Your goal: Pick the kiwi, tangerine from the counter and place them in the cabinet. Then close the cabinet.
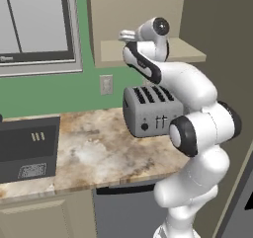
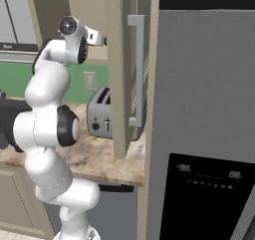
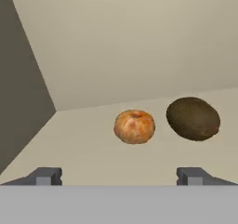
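In the hand view the orange tangerine [image 3: 134, 126] and the dark brown kiwi [image 3: 193, 118] lie side by side on the cabinet's plain shelf [image 3: 93, 148], the kiwi to the right. My gripper [image 3: 121, 177] is open. Its two fingertips [image 3: 46, 176] stand wide apart in front of both fruits and touch neither. In the left base view the hand [image 1: 128, 34] is raised at the open cabinet [image 1: 190, 52], level with its shelf. The cabinet door [image 2: 122, 69] with its slim bar handle [image 2: 135, 69] stands open.
A silver toaster [image 1: 150, 111] stands on the marbled counter [image 1: 99, 148] below the cabinet. A dark sink [image 1: 27, 148] sits at the counter's left. A grey fridge [image 2: 204, 109] rises at the right, close to the open door.
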